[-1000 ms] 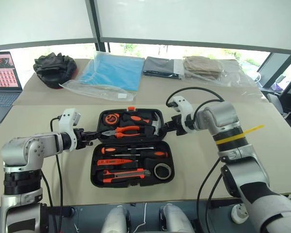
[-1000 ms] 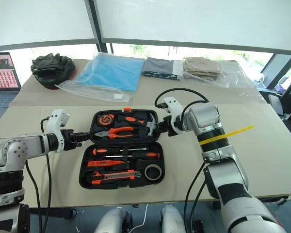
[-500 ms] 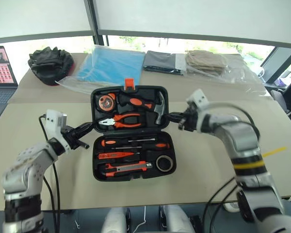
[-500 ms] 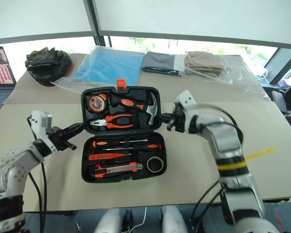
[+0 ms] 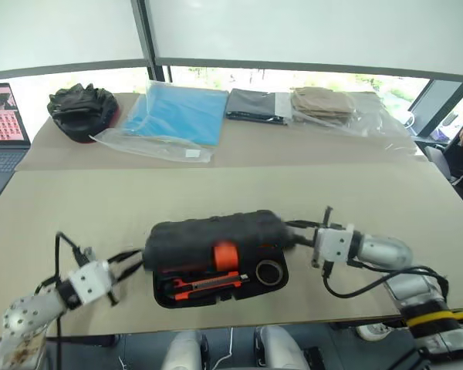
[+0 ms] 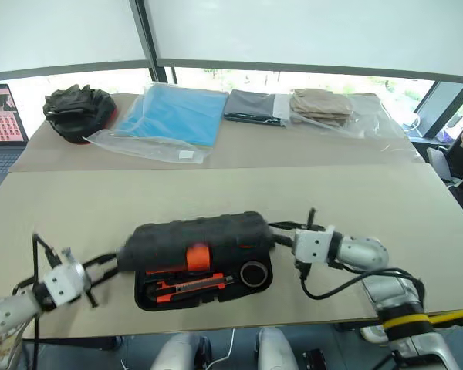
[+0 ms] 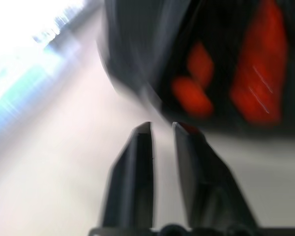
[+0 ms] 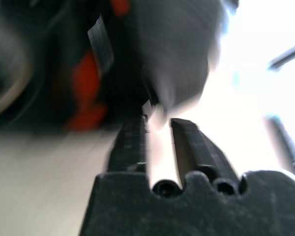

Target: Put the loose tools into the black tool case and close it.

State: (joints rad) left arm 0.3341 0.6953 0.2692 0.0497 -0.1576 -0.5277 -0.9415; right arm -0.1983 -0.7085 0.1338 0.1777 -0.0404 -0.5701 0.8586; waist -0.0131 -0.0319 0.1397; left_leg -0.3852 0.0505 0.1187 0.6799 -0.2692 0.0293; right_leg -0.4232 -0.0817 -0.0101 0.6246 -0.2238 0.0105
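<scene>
**Two grippers flanking a half-shut case**

Both grippers are standing slightly parted, each showing a narrow gap between its black fingers and holding nothing. The left gripper [image 5: 127,260] is reaching in from the lower left of the frame, its arm lying low and nearly level, fingertips just beside the left end of the black tool case [image 5: 216,235]. The right gripper [image 5: 297,233] is coming in from the lower right, forearm stretched low over the table [image 5: 77,208], tips right at the case's right end; whether either is touching I cannot tell. The case is sitting in the lower centre, long axis running left to right, its lid hanging partly down with the orange latch [image 5: 225,255] facing the near edge. Under the lid the utility knife [image 5: 208,286] and tape roll [image 5: 268,271] are lying in their slots.
</scene>
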